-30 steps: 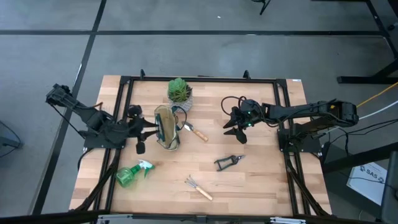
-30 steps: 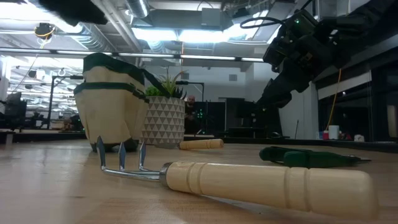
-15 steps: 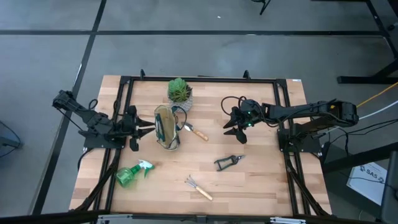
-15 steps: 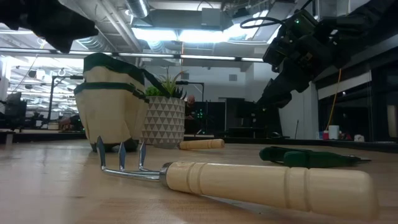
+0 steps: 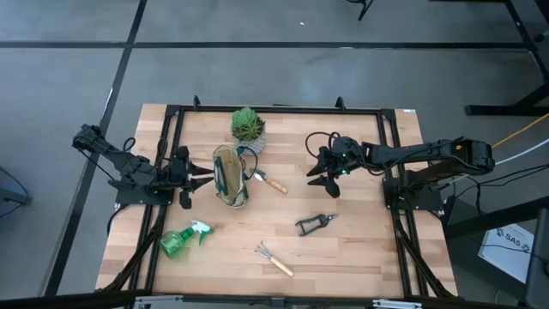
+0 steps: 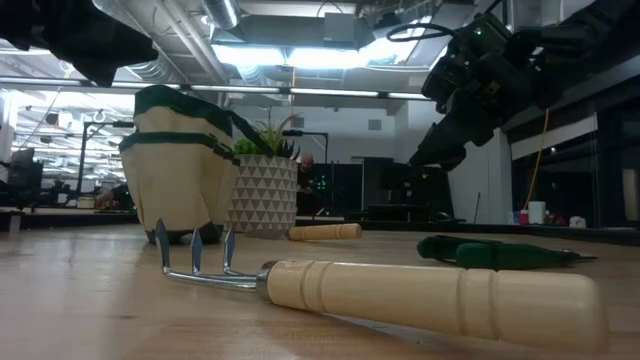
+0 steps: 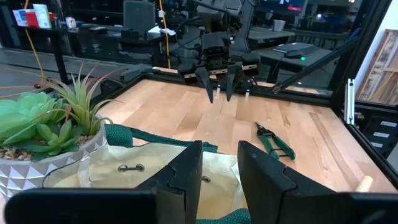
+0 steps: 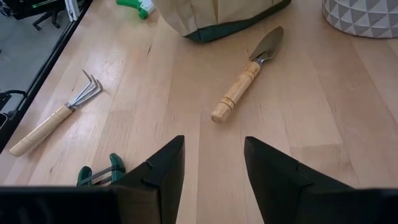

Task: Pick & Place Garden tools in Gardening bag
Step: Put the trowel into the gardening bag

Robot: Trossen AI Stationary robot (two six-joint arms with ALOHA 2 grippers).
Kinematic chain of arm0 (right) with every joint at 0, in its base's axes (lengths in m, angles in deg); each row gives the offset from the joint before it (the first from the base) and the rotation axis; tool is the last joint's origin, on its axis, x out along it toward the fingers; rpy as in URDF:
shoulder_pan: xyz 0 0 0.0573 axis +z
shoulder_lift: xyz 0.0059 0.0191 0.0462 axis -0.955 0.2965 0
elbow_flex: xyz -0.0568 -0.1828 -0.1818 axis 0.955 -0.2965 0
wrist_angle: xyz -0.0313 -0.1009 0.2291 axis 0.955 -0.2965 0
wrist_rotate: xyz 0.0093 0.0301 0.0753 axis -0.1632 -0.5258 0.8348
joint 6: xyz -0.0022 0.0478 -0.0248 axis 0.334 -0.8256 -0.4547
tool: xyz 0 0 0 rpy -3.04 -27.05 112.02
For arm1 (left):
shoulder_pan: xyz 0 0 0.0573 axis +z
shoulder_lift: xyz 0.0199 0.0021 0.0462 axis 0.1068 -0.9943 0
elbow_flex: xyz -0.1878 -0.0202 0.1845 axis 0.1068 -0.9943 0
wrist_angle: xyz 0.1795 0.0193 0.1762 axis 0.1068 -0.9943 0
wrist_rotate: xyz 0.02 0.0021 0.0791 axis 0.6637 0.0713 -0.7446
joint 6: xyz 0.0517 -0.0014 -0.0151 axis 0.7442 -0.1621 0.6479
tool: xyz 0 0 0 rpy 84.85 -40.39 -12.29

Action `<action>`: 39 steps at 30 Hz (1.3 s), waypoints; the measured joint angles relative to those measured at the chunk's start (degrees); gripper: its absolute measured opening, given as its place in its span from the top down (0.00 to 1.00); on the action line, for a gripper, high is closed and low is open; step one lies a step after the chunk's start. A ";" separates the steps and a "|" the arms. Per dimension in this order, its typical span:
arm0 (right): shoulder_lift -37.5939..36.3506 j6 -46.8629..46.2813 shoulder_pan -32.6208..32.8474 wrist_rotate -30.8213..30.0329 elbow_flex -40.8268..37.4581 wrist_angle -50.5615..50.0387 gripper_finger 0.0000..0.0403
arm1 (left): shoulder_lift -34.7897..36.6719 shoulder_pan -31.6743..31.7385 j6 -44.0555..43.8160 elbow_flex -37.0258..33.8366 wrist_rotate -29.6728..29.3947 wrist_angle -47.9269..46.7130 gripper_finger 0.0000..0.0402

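Overhead, my left gripper (image 5: 196, 179) sits just beside the gardening bag (image 5: 229, 176), on the side away from my other arm, fingers parted with nothing between them. The bag's long axis runs from the far edge of the table toward the near edge. My right gripper (image 5: 322, 176) hangs over bare wood well apart from the bag, also parted and empty. The trowel (image 5: 268, 181) lies close by the bag, blade toward it and handle slanting away toward the near edge. The pruning shears (image 5: 315, 223) lie nearer the front, long axis slanting across the table. The mini rake (image 5: 274, 258) lies nearest the front edge, its handle pointing toward the right-hand front corner. The spray bottle (image 5: 184, 239) lies on its side, nozzle toward the bag.

From table height, the rake's tines (image 6: 193, 250) point up from the wood and its handle runs across the foreground. The bag stands upright beside the plant pot (image 6: 264, 195).

Past my left fingers (image 7: 189, 176) I see the bag's open top directly ahead, and the shears (image 7: 273, 140) beyond it on the wood.

Past my right fingers (image 8: 163, 171) the trowel (image 8: 249, 73) lies diagonally, its blade almost touching the bag's base (image 8: 233, 17).
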 joint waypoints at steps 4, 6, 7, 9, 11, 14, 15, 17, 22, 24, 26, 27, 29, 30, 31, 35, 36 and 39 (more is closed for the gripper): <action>0.00 0.00 0.01 0.00 0.00 -0.38 0.58 | 0.00 0.00 0.00 0.00 0.00 0.00 0.76; 0.00 0.01 0.14 0.00 0.00 -0.97 0.58 | 0.00 0.00 0.00 0.00 0.00 0.00 0.76; 0.00 0.31 0.28 0.00 0.00 -1.06 0.58 | 0.00 0.00 0.00 0.00 0.00 0.00 0.76; 0.00 1.18 0.79 0.00 0.00 -0.28 0.58 | 0.00 0.00 0.00 0.00 0.00 0.00 0.76; 0.00 1.24 1.46 0.00 0.00 1.39 0.58 | 0.00 0.00 0.00 0.00 0.01 0.00 0.76; 0.00 -0.39 3.12 -0.83 0.19 4.31 0.58 | 0.00 0.00 0.00 0.00 0.02 0.00 0.76; 0.00 -0.48 3.92 -2.35 0.56 4.21 0.58 | 0.00 0.00 -0.02 0.00 0.02 0.00 0.76; 0.00 -0.24 5.84 -6.86 1.86 2.37 0.58 | 0.00 0.00 -0.02 0.00 0.02 0.00 0.76; 0.37 1.03 10.32 -16.94 7.27 -5.03 0.58 | 0.00 0.00 -0.01 0.02 0.02 0.00 0.76; 0.84 1.05 11.48 -18.82 9.71 -7.80 0.58 | 0.00 0.00 -0.02 0.02 0.02 0.00 0.76; 1.76 1.05 12.40 -19.91 12.31 -10.18 0.58 | 0.00 0.00 -0.02 0.02 0.02 0.00 0.76; 2.39 1.07 12.83 -20.26 13.49 -11.20 0.58 | 0.00 0.00 -0.02 0.02 0.02 0.00 0.76; 3.75 1.06 13.73 -21.33 15.46 -12.55 0.58 | 0.00 0.00 -0.02 0.02 0.02 0.00 0.76; 4.59 1.07 14.12 -21.51 16.31 -12.59 0.58 | 0.00 0.00 -0.02 0.02 0.02 0.00 0.76; 5.34 1.07 14.51 -21.50 16.89 -12.55 0.58 | 0.00 0.00 -0.02 0.02 0.02 -0.01 0.76; 9.20 0.00 16.01 -23.11 19.15 -12.57 0.58 | -0.02 0.00 -0.02 0.02 0.02 0.01 0.76; 10.39 -0.33 16.41 -24.17 19.66 -12.29 0.58 | 0.00 0.00 -0.02 0.02 0.02 0.01 0.76; 13.81 -1.20 17.14 -26.51 20.17 -10.11 0.58 | 0.00 0.00 -0.02 0.02 0.02 0.01 0.76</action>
